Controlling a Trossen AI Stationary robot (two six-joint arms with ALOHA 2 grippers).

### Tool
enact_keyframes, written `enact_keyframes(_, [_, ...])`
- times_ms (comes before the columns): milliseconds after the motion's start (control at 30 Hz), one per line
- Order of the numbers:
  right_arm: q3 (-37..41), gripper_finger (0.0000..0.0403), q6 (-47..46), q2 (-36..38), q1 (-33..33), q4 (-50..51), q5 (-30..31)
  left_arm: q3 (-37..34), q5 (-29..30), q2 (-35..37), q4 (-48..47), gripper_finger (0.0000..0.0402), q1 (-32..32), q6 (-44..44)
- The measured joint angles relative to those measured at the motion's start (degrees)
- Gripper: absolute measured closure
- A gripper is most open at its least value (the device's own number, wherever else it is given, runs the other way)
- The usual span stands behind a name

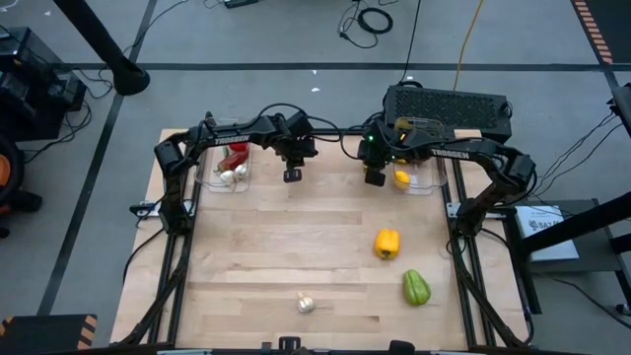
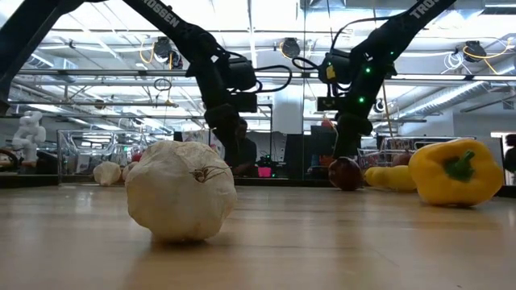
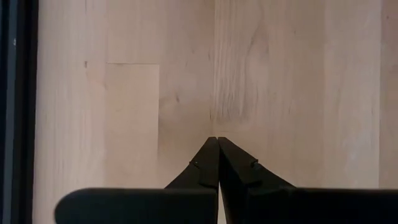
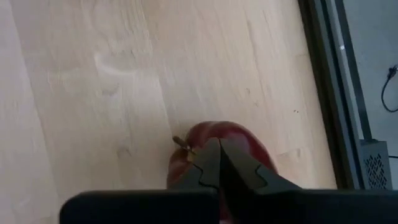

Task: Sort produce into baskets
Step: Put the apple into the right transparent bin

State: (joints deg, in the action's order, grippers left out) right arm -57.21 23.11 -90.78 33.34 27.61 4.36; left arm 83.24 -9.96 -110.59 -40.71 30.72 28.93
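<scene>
You have the wooden table (image 1: 325, 256) with two clear baskets at its far edge. The left basket (image 1: 223, 178), near the far left corner, contains red and white pieces. The right basket (image 1: 422, 184), near the far right corner, contains a lemon (image 1: 401, 178).

The left gripper (image 1: 292, 176) hangs over bare wood just beside the left basket, toward the middle of the far edge. Its fingers (image 3: 208, 163) are pressed together and hold nothing.

The right gripper (image 4: 219, 163) is just beside the right basket. Its fingers are closed together, and their tips lie over the top of a red apple (image 4: 245, 144), next to the stem. The apple is not gripped.

On the right side of the table you see a yellow pepper (image 1: 387, 244). A green pepper (image 1: 416, 288) lies nearer to the near right corner. A garlic bulb (image 1: 307, 304) lies by the near edge, about in the middle.
</scene>
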Motion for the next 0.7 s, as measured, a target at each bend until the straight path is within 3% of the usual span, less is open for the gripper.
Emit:
enact_keyframes(567, [0.0,0.0373,0.28,0.0,-3.75,7.87,0.26,0.0,-0.44,0.0,3.18,0.04,-0.25,0.31])
enact_keyframes(700, [0.0,0.0367,0.97,0.0,-6.25,9.61,3.67,0.0,-0.48,0.0,7.05,0.04,-0.73,0.33])
